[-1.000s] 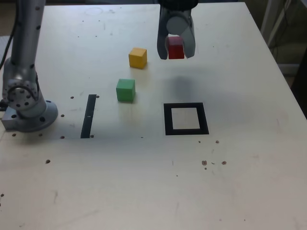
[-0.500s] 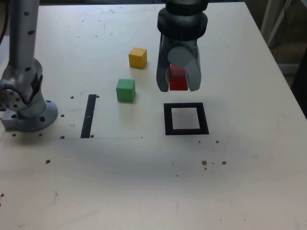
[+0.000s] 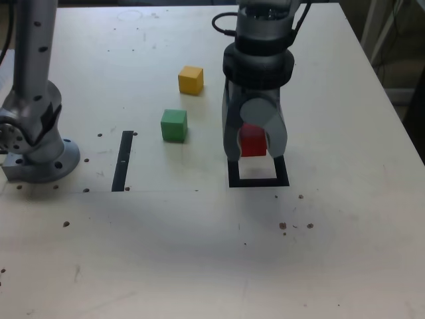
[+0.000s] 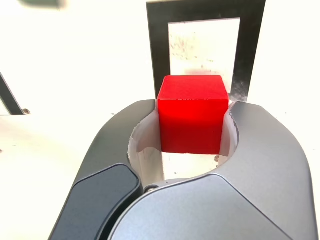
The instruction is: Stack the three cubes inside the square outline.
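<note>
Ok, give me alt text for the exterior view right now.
The gripper, shut on the red cube, hangs over the square outline. The green cube and yellow cube sit apart on the table.

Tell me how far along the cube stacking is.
Nothing is stacked yet. The gripper holds the small red cube over the black tape square outline, not released. The green cube and yellow cube sit untouched on the table, outside the outline.
</note>
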Controlling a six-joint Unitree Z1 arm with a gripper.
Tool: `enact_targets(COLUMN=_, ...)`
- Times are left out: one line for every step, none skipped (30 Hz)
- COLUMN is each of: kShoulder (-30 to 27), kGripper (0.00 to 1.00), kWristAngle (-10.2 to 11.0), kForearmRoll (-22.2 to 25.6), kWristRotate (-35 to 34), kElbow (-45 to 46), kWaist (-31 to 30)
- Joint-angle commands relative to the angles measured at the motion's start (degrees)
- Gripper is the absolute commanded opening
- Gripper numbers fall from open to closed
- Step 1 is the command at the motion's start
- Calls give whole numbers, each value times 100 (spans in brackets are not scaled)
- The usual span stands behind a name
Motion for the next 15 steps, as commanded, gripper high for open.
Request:
enact_targets(kShoulder=76, kGripper=37, kWristAngle=29, kForearmRoll=-107, kWristRotate=1, kElbow=120, kWaist=-17)
enact_targets(kShoulder=89, kGripper=37, kWristAngle=45, kForearmRoll=-156, kWristRotate=3, kElbow=175, kWaist=-8)
enact_targets(kShoulder=108, kGripper=37, kWristAngle=66, kForearmRoll=-231, kWristRotate=4, kElbow=246, kWaist=8)
enact_targets(kShoulder=129, kGripper=37, kWristAngle=80, kForearmRoll=-284, kWristRotate=6, kElbow=286, kWaist=23)
enact_targets(kShoulder=147, kGripper=37, kWristAngle=88, kForearmRoll=-318, kWristRotate=6, kElbow=306, kWaist=33)
enact_targets(kShoulder=209, kGripper=37, kWristAngle=93, kForearmRoll=-417, kWristRotate=6, kElbow=350, kWaist=62)
enact_targets(kShoulder=239, kGripper=37, kWristAngle=89, kForearmRoll=-463, kWristRotate=6, kElbow=363, kWaist=71)
enact_targets(kShoulder=264, kGripper=37, kWristAngle=85, kForearmRoll=-500, kWristRotate=6, kElbow=369, kWaist=77)
enact_targets(kShoulder=297, kGripper=37, kWristAngle=76, kForearmRoll=-542, kWristRotate=6, kElbow=369, kWaist=81)
enact_targets(kShoulder=315, kGripper=37, kWristAngle=65, kForearmRoll=-579, kWristRotate=6, kElbow=369, kWaist=81)
enact_targets(kShoulder=324, kGripper=37, kWristAngle=56, kForearmRoll=-602, kWristRotate=6, kElbow=367, kWaist=81)
enact_targets(kShoulder=331, kGripper=37, kWristAngle=50, kForearmRoll=-616, kWristRotate=7, kElbow=365, kWaist=81)
enact_targets(kShoulder=342, kGripper=38, kWristAngle=44, kForearmRoll=-629, kWristRotate=11, kElbow=363, kWaist=81)
enact_targets(kShoulder=356, kGripper=40, kWristAngle=38, kForearmRoll=-641, kWristRotate=18, kElbow=361, kWaist=81)
enact_targets(kShoulder=374, kGripper=42, kWristAngle=33, kForearmRoll=-649, kWristRotate=27, kElbow=360, kWaist=81)
